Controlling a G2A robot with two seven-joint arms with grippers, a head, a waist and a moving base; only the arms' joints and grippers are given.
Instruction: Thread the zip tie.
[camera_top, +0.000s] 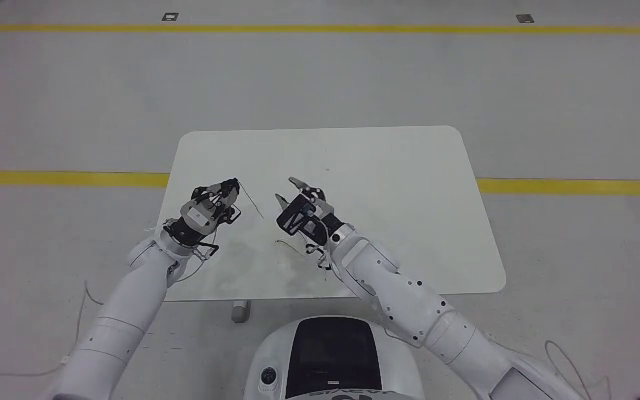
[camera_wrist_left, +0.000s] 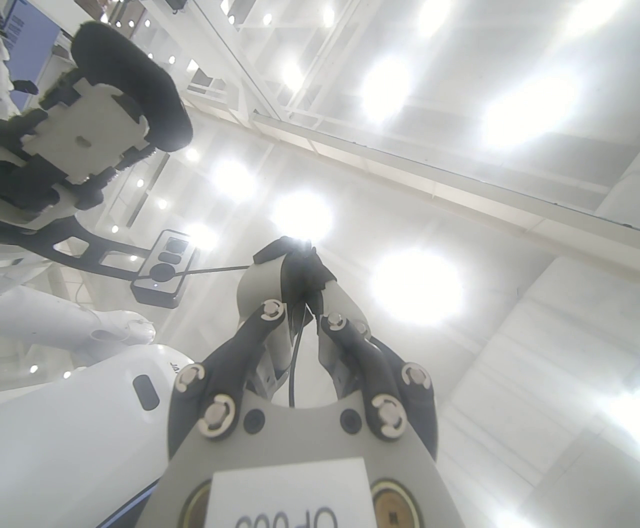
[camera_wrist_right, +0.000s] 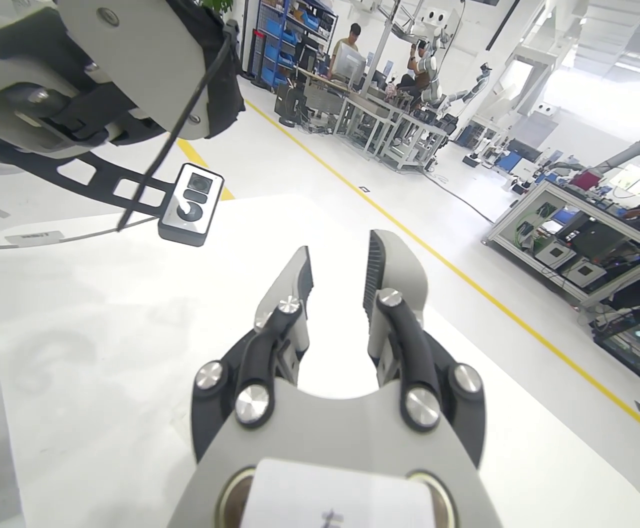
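– Progress check: has any threading happened? And where's the tie?
– None that I can see. The left end effector (camera_wrist_left: 295, 262) is pinched together on the zip tie (camera_top: 250, 200) and holds it above the surface (camera_top: 420, 170), toward the 9 o'clock edge. The right end effector (camera_wrist_right: 340, 255) sits just beside it, nearer the centre, with its jaws apart and nothing between them.
– So which step is this?
– I'd call it the hand-off. One side holds the tie, and the other is placed to take the free end.
– How does the strap lie?
– From above, its long axis runs roughly 11 to 5 o'clock. The free tip points toward 5 o'clock, into the gap between the two end effectors. A second length runs back through the left end effector toward its wrist. I cannot tell where the head is.
– Next move?
– Probably the right one closes on the strap near its tip, then steers it into the head. That needs fine alignment, since the strap is slim and will likely flex.
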